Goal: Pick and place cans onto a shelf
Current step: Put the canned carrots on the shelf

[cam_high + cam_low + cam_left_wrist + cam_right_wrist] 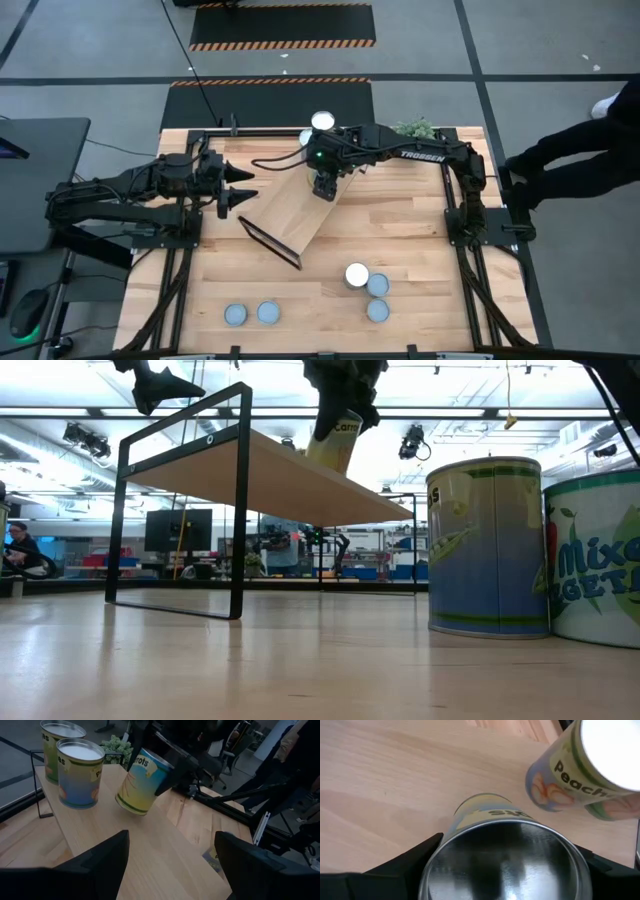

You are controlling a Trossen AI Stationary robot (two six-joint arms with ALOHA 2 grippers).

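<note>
The shelf (pixel 300 205) is a light-wood board lying aslant mid-table, standing on black frame legs (pixel 238 510). Two cans (pixel 80 772) (pixel 59 745) stand upright on its far end. My right gripper (pixel 322 185) is over the board, shut on a yellow can (pixel 142 782). My left gripper (pixel 240 195) hangs open beside the shelf's left side, above board height, with nothing between its fingers (pixel 105 862). My right gripper pinches the yellow can between its two fingers, on opposite sides of the wall (pixel 447 837) near the can's top end (pixel 162 767). The fingers slant down from above. The can is tilted close over the board; I cannot tell whether its lower rim (pixel 131 807) touches.
Three cans (pixel 357 275) (pixel 378 285) (pixel 377 310) stand on the table near its front right, and two more (pixel 235 315) (pixel 268 312) at the front left. A small plant (pixel 415 128) sits at the far edge. A person (pixel 580 160) stands to the table's right.
</note>
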